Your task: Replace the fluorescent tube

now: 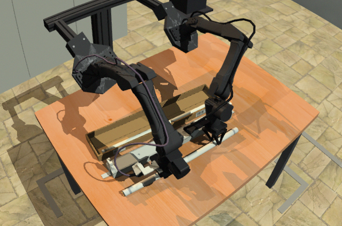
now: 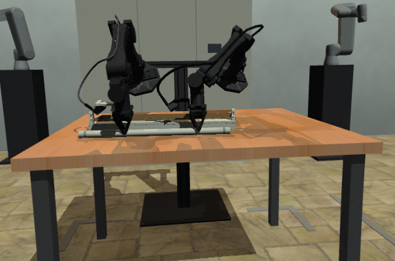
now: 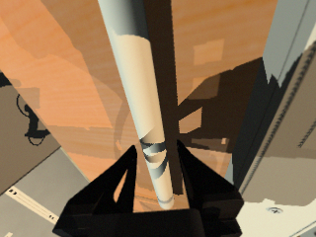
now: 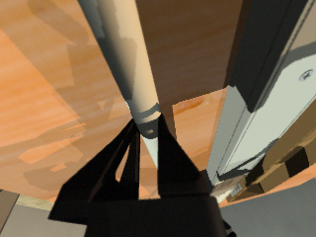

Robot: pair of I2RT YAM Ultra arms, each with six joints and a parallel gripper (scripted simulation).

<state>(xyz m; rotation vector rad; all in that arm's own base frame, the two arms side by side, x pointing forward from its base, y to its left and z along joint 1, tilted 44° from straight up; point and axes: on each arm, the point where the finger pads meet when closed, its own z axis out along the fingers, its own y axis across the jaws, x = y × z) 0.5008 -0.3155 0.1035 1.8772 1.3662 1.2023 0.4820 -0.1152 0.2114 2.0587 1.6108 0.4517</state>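
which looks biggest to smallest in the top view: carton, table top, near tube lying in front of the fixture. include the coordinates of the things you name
1. table top point(image 1: 265, 99)
2. carton point(image 1: 121, 125)
3. near tube point(image 1: 200, 152) point(image 2: 153, 132) point(image 3: 140, 79) point(image 4: 133, 54), clearly the thinnest, though partly hidden by the arms

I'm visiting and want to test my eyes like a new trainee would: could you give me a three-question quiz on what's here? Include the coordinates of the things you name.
1. Which is inside the carton point(image 1: 124, 121) point(image 2: 207, 116)?
a) a tube
b) a robot tool
c) the light fixture point(image 1: 146, 152) point(image 2: 153, 125) point(image 3: 291, 118) point(image 4: 267, 109)

2. True or false: the left tool point(image 1: 218, 142) point(image 2: 197, 132) point(image 3: 156, 146) is squeezed shut on the long white tube point(image 1: 202, 150) point(image 2: 159, 132) point(image 3: 135, 84) point(image 4: 125, 44).

3. Fill in: in the top view, the light fixture lies between the long white tube and the ____.

Key: 1. a; 2. false (its fingers stand open, one on each side of the tube); 3. carton
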